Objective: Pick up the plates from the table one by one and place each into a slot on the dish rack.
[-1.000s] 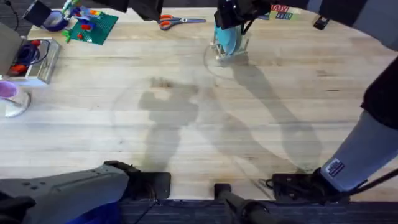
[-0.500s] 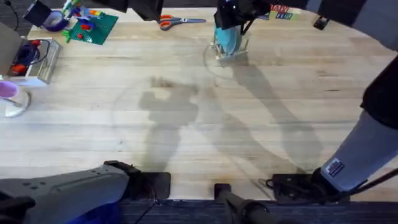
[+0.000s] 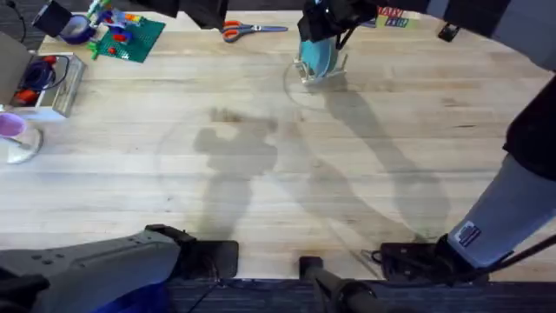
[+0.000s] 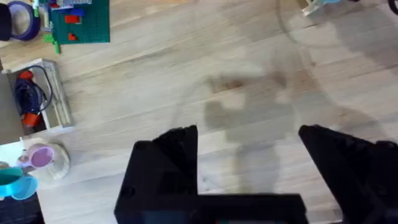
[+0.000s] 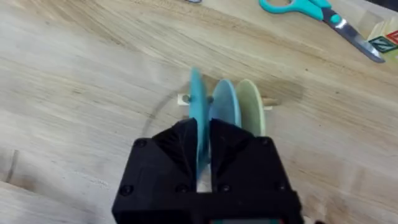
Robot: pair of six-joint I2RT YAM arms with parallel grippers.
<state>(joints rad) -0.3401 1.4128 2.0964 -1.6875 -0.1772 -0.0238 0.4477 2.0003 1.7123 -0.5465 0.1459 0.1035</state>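
Teal plate [image 5: 198, 109] stands on edge, pinched between my right fingers [image 5: 186, 149]. It sits in the dish rack [image 3: 322, 76] at the far side of the bench [image 3: 261, 174], beside the pale blue plate [image 5: 224, 109] and a cream plate [image 5: 250, 112]. Left fingers [image 4: 180, 155] are spread, holding nothing.

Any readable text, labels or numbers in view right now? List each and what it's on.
None can be read.
Letter blocks at the table's far edge: red marks, too blurred to read.
White tag on the right arm's grey cover: print too small to read.
Green building-brick baseplate: no text visible.
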